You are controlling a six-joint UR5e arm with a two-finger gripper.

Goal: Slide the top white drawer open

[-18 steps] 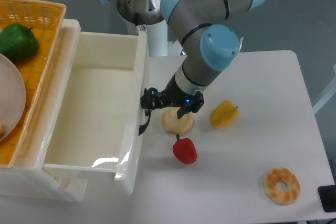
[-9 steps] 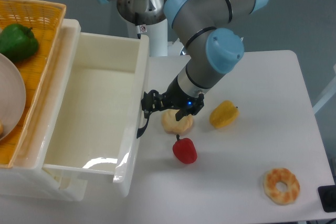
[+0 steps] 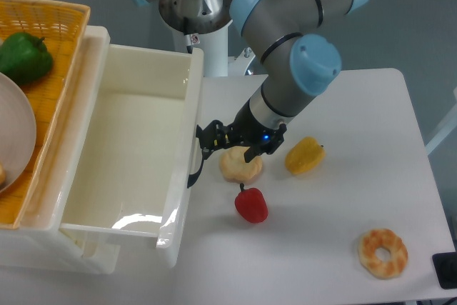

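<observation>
Now I am reaching in well above the white table (image 3: 335, 212), with my gripper (image 3: 205, 141) sitting just beside the front panel of the top white drawer (image 3: 132, 148); the drawer is standing pulled out from the cabinet (image 3: 43, 248) on the left side of the table, its deep cream tray showing bare inside and its glossy front wall facing my wrist; the curved black handle (image 3: 194, 169) is bowing out from that front, and my dark fingertips are lying right against its upper end, though from this angle I cannot tell whether my jaws are closed around the handle or merely resting next to it, nor how wide they are standing. My arm (image 3: 296, 62) is bending down from the upper middle, grey with pale blue caps, and a small blue light is glowing on my wrist. Just under my wrist a pale round pastry (image 3: 240, 165) is lying on the table; a red pepper (image 3: 251, 205) is sitting near it, a little closer to the camera, and a yellow pepper (image 3: 304, 156) is resting to the right of the pastry, apart from both; a glazed doughnut (image 3: 383, 252) is lying well apart, toward the near right corner. On top of the cabinet a yellow wicker basket (image 3: 53, 55) is holding a green pepper (image 3: 23, 57), with the rim of a white plate (image 3: 21, 130) showing at the left edge.
</observation>
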